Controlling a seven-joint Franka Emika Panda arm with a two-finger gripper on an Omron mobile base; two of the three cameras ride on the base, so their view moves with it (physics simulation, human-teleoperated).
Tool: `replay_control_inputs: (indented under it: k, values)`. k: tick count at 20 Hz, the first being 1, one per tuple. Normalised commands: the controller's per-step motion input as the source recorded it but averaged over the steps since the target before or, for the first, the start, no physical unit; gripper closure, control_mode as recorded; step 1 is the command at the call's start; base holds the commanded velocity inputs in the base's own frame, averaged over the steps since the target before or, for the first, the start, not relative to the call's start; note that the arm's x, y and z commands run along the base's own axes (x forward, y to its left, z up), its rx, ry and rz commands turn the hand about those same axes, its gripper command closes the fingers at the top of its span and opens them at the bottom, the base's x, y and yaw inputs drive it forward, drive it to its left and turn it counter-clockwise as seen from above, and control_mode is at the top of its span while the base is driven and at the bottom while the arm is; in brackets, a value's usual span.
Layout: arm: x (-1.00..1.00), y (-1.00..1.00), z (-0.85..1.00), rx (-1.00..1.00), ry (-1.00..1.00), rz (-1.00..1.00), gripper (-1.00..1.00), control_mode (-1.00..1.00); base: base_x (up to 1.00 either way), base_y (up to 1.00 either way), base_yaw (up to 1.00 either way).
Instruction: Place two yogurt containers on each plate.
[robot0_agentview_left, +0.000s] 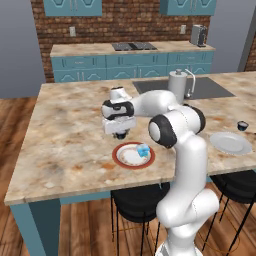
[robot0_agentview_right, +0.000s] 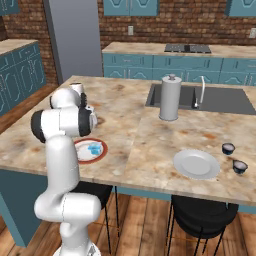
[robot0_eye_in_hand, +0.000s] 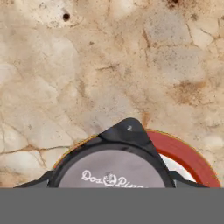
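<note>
My gripper (robot0_agentview_left: 120, 133) hangs over the far edge of the cream plate with the red-brown rim (robot0_agentview_left: 120, 162), shut on a dark round yogurt container (robot0_agentview_left: 120, 135). In the hand view that container's printed lid (robot0_eye_in_hand: 113, 173) sits between the fingertips, with the plate's red rim (robot0_eye_in_hand: 183, 153) just beyond it. A light-blue boxy yogurt container (robot0_agentview_left: 143, 150) (robot0_agentview_right: 93, 147) lies on this plate (robot0_agentview_right: 102, 152). The pale grey plate (robot0_agentview_left: 230, 144) (robot0_agentview_right: 196, 164) lies bare to the right. Two dark cups (robot0_agentview_right: 228, 148) (robot0_agentview_right: 240, 166) stand on the counter beside it; one of them (robot0_agentview_left: 242, 126) shows from the left.
A tall grey cylinder (robot0_agentview_left: 177, 86) (robot0_agentview_right: 170, 98) stands by the sink (robot0_agentview_left: 210, 87) (robot0_agentview_right: 220, 100) with its faucet. Black stools (robot0_agentview_left: 137, 202) (robot0_agentview_right: 202, 212) sit under the counter's near edge. Bare marble stretches to the left of the red-rimmed plate.
</note>
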Motion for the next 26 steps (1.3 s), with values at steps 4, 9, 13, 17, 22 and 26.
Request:
replay_control_inputs:
  k: [4, 9, 13, 17, 22, 26]
  values:
    - [-0.87, -0.02, 0.09, 0.0, 0.05, 0.3, 1.0, -1.0, 0.0, 0.0, 0.0]
    - [-0.37, -0.07, -0.14, 0.0, 0.03, 0.32, 1.0, -1.0, 0.0, 0.0, 0.0]
    - [0.01, -0.01, -0.29, 0.0, 0.04, 0.22, 1.0, -1.0, 0.0, 0.0, 0.0]
    - [0.0, 0.0, -0.4, -0.01, 0.05, 0.01, 1.0, -1.0, 0.0, 0.0, 0.0]
    - [0.0, 0.0, -0.28, -0.05, 0.0, 0.0, 1.0, -1.0, 0.0, 0.0, 0.0]
    - [0.0, 0.0, -0.06, -0.01, 0.0, 0.0, 1.0, -1.0, 0.0, 0.0, 0.0]
